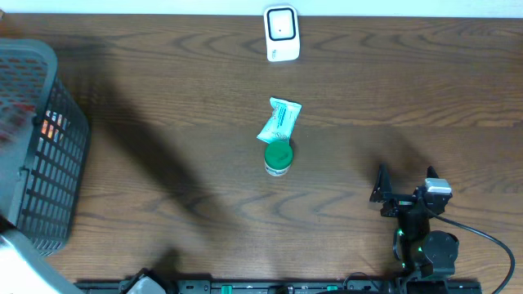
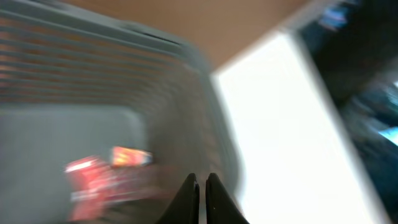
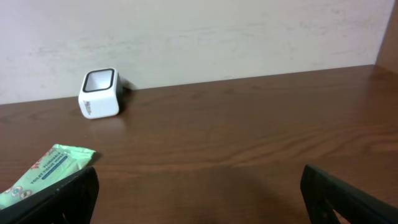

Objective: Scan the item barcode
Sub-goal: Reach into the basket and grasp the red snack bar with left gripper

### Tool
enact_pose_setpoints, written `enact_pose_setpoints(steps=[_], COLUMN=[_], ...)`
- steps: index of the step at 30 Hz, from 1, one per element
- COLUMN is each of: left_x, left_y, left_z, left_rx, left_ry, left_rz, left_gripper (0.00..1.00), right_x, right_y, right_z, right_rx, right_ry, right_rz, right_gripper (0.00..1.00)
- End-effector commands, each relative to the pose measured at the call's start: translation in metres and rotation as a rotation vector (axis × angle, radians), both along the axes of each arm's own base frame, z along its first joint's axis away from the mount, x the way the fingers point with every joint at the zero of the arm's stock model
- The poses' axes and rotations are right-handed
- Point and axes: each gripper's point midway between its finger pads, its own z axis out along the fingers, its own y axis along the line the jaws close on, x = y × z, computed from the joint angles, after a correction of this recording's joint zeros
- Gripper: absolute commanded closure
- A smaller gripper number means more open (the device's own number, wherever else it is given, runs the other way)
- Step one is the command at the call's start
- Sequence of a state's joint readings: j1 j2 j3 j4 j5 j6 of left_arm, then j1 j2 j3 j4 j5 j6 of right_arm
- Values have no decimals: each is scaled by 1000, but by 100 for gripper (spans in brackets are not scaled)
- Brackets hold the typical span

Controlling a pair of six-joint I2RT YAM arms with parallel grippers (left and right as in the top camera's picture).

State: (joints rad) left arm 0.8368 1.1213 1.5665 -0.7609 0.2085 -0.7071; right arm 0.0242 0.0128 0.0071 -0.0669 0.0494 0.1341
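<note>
Judging from the blurred left wrist view, we took the step in hand to be picking an item from the grey basket (image 1: 41,139) at the worktop's left edge, where red packets (image 2: 93,177) lay (too smeared to read). The left gripper (image 2: 200,183) had its jaws pressed together; whether anything thin sat between them we could not tell. The right gripper (image 3: 199,186) stood wide open near the front right corner, holding nothing. A green wipes packet (image 1: 279,120) lay just beside a green-lidded jar (image 1: 278,158) mid-worktop. Next, we judged, a barcode needed facing the white scanner (image 1: 282,34) at the far edge.
</note>
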Motion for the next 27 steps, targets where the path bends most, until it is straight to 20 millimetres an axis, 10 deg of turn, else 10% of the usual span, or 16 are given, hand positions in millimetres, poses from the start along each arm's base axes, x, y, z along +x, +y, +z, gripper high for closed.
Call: enact_pose_setpoints(steps=[1, 8, 17, 22, 27], left_x=[22, 60, 61, 40, 15], left_y=[-58, -137, -82, -24, 37], left_z=[14, 7, -2, -7, -81], left_rx=[-5, 47, 168, 121, -202], left_ry=[-63, 4, 117, 115, 190], left_rz=[-231, -474, -233, -25, 261], left_gripper=[93, 93, 28, 22, 23], right_x=[0, 0, 0, 0, 0], right_y=[0, 0, 0, 0, 0], right_z=[-1, -1, -1, -1, -1], right_rx=[14, 14, 14, 14, 14], right_ry=[3, 3, 3, 3, 3], right_rz=[-3, -3, -3, -3, -3], right_gripper=[1, 1, 1, 1, 1])
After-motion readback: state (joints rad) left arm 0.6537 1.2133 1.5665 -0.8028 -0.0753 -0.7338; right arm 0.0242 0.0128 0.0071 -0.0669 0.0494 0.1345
